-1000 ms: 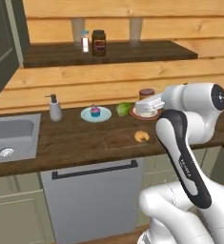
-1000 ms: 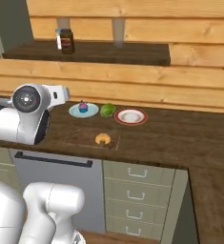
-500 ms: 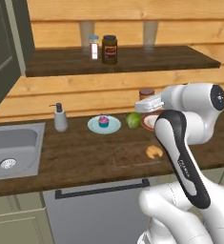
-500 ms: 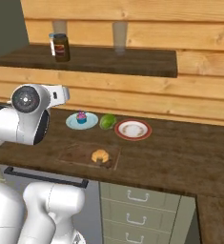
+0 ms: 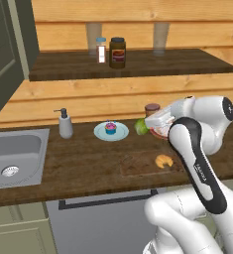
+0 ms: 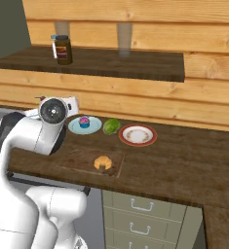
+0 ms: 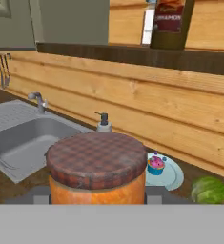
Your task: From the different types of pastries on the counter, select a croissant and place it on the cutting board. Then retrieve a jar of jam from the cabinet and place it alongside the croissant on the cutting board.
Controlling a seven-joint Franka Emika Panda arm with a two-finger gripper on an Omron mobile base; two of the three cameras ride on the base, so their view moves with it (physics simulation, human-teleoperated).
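Closer now, base advanced; tool [image 7: 96, 200] grips jam jar [image 7: 96, 167] above counter [image 5: 88, 168].

Wood-plank wall [image 5: 113, 94], dark shelf [image 5: 138, 62], steel sink [image 5: 14, 156]

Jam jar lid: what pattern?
Red-brown plaid check on the jam jar lid; clearest in the hand view.

text read: "CINNAMON", partly cut off | carried on: label of dark jar [image 7: 169, 21] on the shelf [image 7: 132, 55], hand view | same label in both base views: too small to be read | other text: none legible
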